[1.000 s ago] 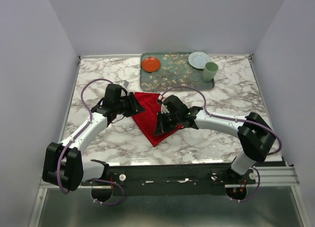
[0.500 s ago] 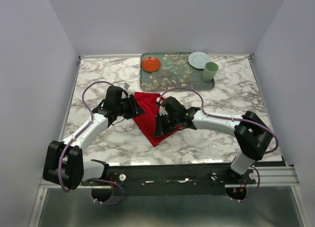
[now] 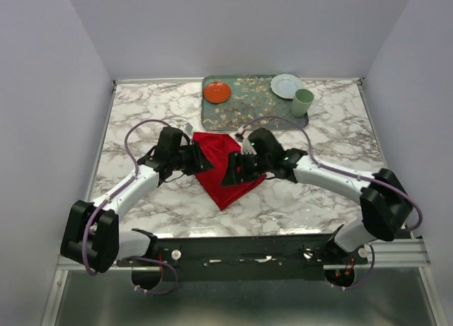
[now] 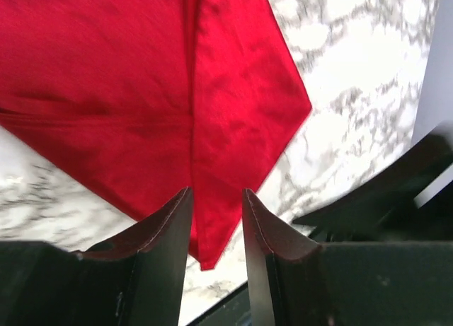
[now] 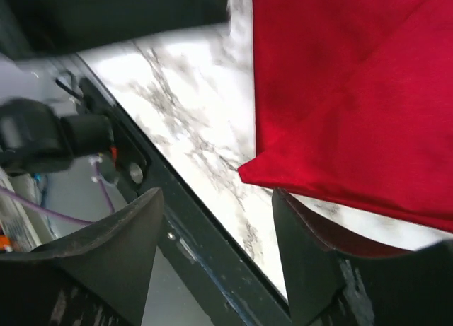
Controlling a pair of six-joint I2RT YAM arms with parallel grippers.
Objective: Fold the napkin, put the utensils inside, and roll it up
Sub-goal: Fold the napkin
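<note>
Overhead view, bottom to top. Both arms reach up from the lower edge and meet at the napkin (image 3: 221, 184), a red cloth folded flat to a rough triangle at frame centre. Its point aims at the bottom edge and its long axis runs roughly bottom to top.

The left gripper (image 4: 216, 193) sits at the cloth's left edge. Its jaws stand narrowly apart, and in its wrist view a crease in the cloth runs straight up the frame from the gap; nothing looks pinched. The right gripper (image 5: 216, 195) is over the right edge with jaws wide and holding nothing. One napkin corner lies just above the gap in its wrist view.

The two grippers are about equally close, so either could probably take an edge for the next fold.

The cloth rests on a marbled table (image 3: 333, 138). The utensils cannot be made out.

At upper centre is a patterned tray (image 3: 248, 108) with an orange plate (image 3: 217, 92), a white plate (image 3: 286, 85) and a pale green cup (image 3: 303, 102). Plain pale walls enclose the table.
</note>
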